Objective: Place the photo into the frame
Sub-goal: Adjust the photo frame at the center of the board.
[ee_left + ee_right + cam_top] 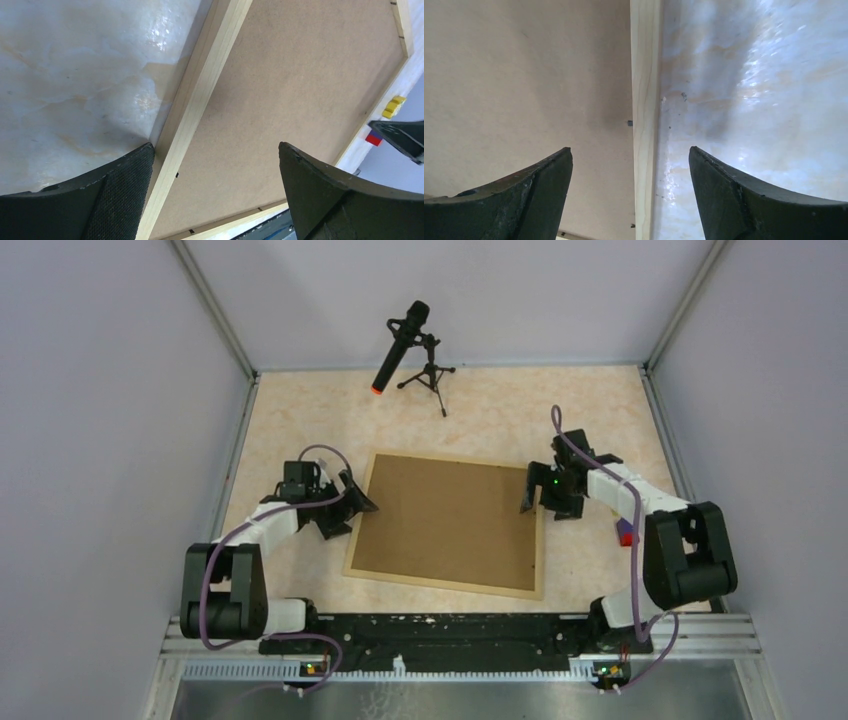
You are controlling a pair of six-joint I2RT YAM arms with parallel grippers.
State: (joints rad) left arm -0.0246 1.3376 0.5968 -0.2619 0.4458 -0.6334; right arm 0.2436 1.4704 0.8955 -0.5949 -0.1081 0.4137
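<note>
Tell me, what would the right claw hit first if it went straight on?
Probably the frame, whose wooden strip lies between the open fingers of the right gripper; those fingers would land on the backing board and the table either side. Depth is unclear.

Both arms were built from white tubular links and bulky black joint housings: the left arm [275, 523] at lower left of the overhead view, the right arm [630, 490] at right. A purple cable [633, 580] looped along each. A small green light [555, 481] glowed on the right wrist. Close up, the left gripper [215, 147] had black, curved, tapering fingers [125, 190], one inner face finely dotted. The right gripper [630, 148] had matte black fingers, lightly scuffed.
</note>
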